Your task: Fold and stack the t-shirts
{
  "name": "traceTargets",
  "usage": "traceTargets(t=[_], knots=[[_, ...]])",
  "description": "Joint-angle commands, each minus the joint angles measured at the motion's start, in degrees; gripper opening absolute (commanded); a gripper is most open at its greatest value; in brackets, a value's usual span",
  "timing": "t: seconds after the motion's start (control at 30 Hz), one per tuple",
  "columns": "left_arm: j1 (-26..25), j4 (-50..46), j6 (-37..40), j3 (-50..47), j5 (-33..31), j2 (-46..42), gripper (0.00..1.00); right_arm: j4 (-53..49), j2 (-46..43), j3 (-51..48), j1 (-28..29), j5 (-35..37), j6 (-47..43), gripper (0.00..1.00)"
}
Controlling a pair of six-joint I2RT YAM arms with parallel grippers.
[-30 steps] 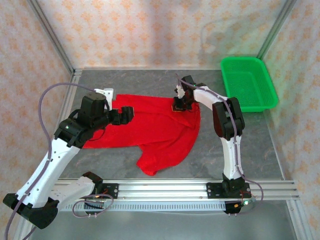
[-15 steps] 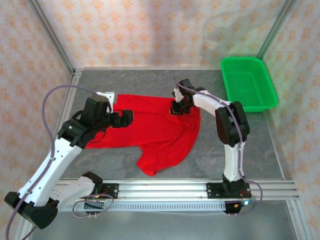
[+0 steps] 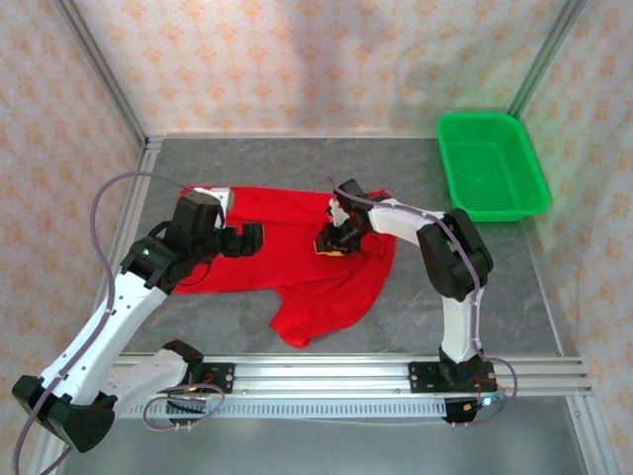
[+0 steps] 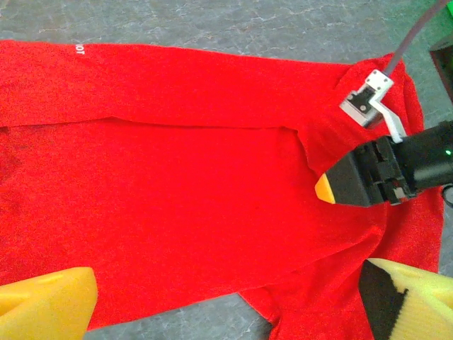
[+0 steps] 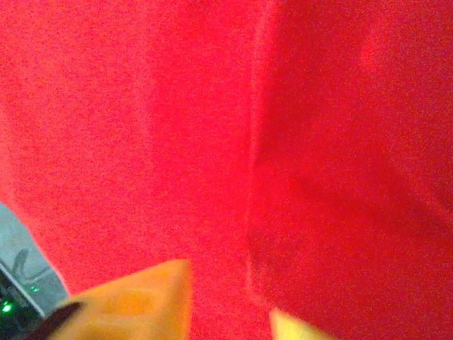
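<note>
The t-shirt [image 3: 307, 262] is bright red knit cloth. I see it lying plain side up on the middle of the table [image 3: 287, 158], between the two arms, with one rounded lobe reaching toward the near aluminium rail [image 3: 336, 376]. In the left wrist view, the t-shirt [image 4: 177, 212] has a fine matte weave. A long strip along its far edge lies doubled over the body, and the strip's edge forms a straight, shallow ridge. In the right wrist view, the cloth [image 5: 212, 106] is smooth, and a soft vertical crease runs down toward the fingers. The right gripper [image 3: 331, 240] is low over the shirt's right half. Its yellow foam pads [image 5: 134, 297] stand apart with red cloth visible in the gap, and nothing is clamped. The left gripper [image 3: 247, 239] is over the shirt's left half. Its jaws are spread wide, with blunt yellow foam pads [image 4: 46, 304] at either side, and it holds nothing. The table is mottled grey with a stone-like pattern. A green rectangular plastic mesh basket [image 3: 492, 163] sits at the far right, well apart from the shirt.
</note>
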Motion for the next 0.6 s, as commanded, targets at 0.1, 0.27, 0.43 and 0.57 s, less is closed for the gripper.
traceTargets(t=[0.1, 0.27, 0.43, 0.57], knots=[[-0.12, 1.94, -0.39, -2.43, -3.32, -0.64, 0.97, 1.87, -11.00, 0.54, -3.15, -0.50, 4.03, 0.45], [0.33, 3.42, -1.32, -3.63, -2.68, -0.24, 0.97, -3.49, -9.20, 4.52, -7.67, 11.33, 3.99, 0.49], [0.81, 3.42, -1.27, -3.30, -2.77, 0.61, 0.97, -6.46, -1.56, 9.56, -7.88, 9.63, 2.01, 0.50], [1.77, 2.97, -2.48, -3.95, -4.96, 0.83, 0.97, -2.50, -0.84, 5.86, -7.38, 7.13, 5.42, 0.50]])
